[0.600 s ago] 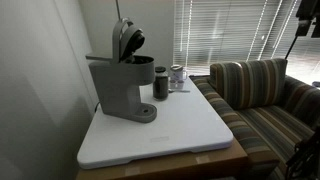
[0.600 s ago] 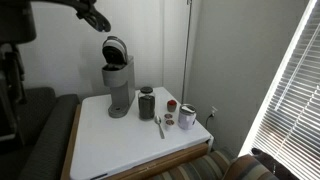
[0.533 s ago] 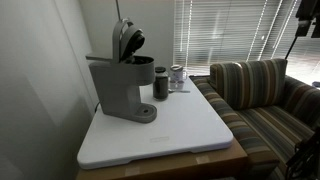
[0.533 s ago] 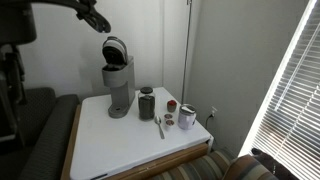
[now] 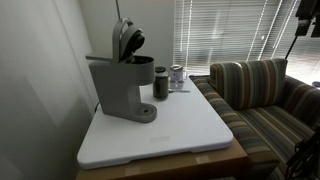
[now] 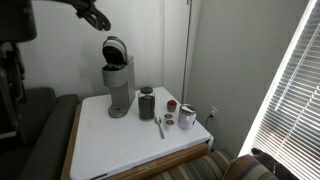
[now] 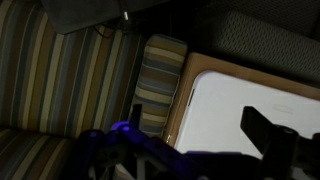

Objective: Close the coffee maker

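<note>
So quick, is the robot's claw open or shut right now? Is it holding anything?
Gripper: open, holding nothing.

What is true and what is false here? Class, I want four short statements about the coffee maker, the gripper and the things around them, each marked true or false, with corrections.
1. The lid of the coffee maker stands raised. True.
2. The gripper presses down on the lid. False: in an exterior view it hangs in the air, up and to one side of the machine, touching nothing.
3. The dark cup stands under the coffee maker's head. False: it stands on the table beside the machine.
4. A striped couch stands next to the table. True.
</note>
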You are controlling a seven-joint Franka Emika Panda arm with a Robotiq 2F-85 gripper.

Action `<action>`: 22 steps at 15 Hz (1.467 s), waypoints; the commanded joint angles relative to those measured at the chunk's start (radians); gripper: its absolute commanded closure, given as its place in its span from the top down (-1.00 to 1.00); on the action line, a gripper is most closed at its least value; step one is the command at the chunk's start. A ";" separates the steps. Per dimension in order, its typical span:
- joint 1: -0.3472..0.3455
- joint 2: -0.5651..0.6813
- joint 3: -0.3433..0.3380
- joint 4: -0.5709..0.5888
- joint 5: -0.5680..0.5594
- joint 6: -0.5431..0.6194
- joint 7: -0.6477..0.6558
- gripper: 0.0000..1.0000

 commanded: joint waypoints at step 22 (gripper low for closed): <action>0.116 0.357 0.130 0.512 -0.033 -0.141 -0.229 1.00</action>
